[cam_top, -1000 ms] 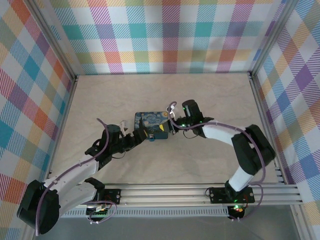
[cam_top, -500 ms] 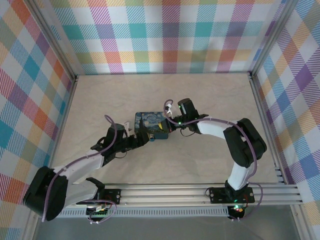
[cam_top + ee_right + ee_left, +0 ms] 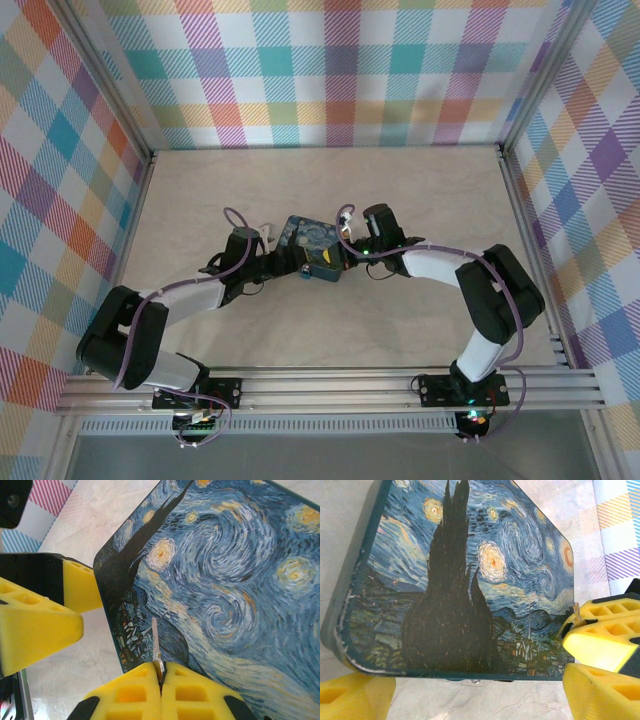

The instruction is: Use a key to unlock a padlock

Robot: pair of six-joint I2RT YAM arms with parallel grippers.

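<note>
Pale marbled bench (image 3: 430, 190) spreads open on every side of the starry-night tin (image 3: 305, 232) at its middle. The left jaws stand released and wide at the tin's edge, while the right jaws are clenched on the key (image 3: 155, 645), its blade over the lid. Between them, against the tin's near corner, sits the teal padlock (image 3: 322, 268), too small to tell its axis.

Starry-night printed tin (image 3: 308, 238) mid-table, pale marbled tabletop (image 3: 430, 185), pastel plaid walls (image 3: 330, 70) around, aluminium rail (image 3: 330, 384) along near edge
</note>
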